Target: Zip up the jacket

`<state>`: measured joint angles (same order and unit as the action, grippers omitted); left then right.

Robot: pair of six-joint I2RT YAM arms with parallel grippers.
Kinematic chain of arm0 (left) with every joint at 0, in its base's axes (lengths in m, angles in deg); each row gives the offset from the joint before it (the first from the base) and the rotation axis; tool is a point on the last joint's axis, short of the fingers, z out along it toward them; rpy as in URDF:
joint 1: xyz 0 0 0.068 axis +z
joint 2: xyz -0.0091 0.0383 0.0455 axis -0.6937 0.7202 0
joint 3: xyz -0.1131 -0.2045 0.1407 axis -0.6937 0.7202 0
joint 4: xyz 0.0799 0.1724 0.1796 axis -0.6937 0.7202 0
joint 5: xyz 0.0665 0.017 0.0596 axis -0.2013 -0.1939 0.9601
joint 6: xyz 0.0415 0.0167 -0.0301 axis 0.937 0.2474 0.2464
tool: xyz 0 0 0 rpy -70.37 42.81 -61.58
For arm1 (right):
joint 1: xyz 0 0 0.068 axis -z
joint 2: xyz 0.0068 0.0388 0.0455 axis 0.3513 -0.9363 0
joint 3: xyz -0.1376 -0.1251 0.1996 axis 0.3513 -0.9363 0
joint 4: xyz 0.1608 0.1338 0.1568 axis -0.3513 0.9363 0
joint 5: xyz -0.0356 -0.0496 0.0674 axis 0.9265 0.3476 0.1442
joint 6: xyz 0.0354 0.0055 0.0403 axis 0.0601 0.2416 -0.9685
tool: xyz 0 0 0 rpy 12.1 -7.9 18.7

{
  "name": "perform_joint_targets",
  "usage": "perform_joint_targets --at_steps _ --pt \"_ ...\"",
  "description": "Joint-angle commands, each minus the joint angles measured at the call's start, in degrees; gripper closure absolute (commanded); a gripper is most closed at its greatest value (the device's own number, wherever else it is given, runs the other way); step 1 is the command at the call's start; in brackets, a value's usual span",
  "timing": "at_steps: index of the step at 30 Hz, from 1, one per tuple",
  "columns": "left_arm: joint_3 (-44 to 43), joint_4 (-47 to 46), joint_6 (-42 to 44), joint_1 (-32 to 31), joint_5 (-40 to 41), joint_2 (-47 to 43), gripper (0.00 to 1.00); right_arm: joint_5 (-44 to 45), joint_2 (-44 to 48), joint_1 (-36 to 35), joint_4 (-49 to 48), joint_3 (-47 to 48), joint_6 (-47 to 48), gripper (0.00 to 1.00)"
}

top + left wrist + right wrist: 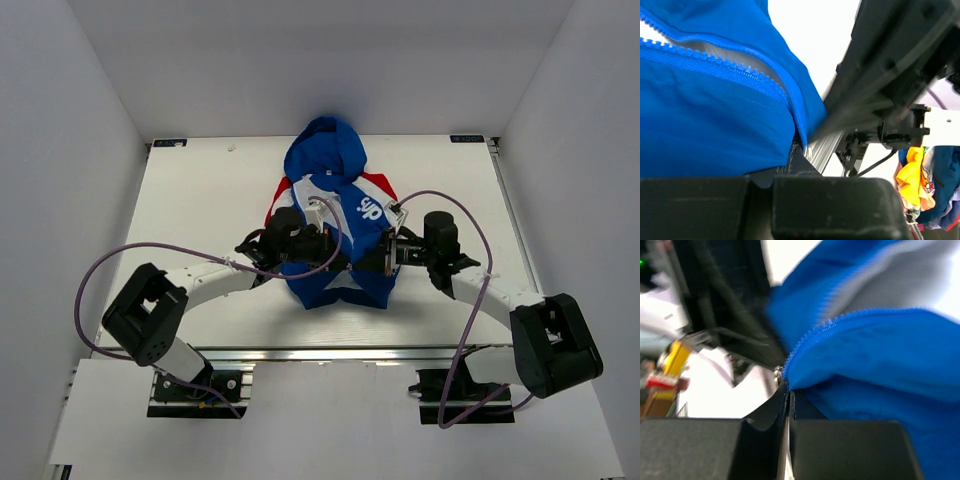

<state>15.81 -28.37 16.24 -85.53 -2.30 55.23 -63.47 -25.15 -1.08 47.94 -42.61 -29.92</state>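
Shows a white table (200,190) with the jacket (330,160) spread near its middle, hood toward the far edge, hem toward the arm bases. Meets over the lower front of it from both sides: left gripper (792,160) pressed together on a fold of blue cloth, right gripper (788,400) pinched tight on cloth at the bottom end of the zipper. Leaves the zipper teeth (715,62) parted, pale lining between the rows.

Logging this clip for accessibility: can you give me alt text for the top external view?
A small royal-blue hooded jacket with red shoulders lies on a white table, hood pointing away from the arms. The left arm and right arm reach in from either side, their jaws at its lower half.
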Motion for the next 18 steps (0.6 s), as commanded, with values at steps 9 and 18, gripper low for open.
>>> perform_joint_targets --at_steps 9,18 --pt "-0.9 7.5 4.3 -0.7 -2.8 -13.4 1.0 24.0 3.6 -0.1 1.6 -0.2 1.8 1.0" --pt "-0.1 11.8 3.2 -0.7 5.2 -16.6 1.0 4.0 15.0 -0.3 -7.3 4.0 5.0 1.0"
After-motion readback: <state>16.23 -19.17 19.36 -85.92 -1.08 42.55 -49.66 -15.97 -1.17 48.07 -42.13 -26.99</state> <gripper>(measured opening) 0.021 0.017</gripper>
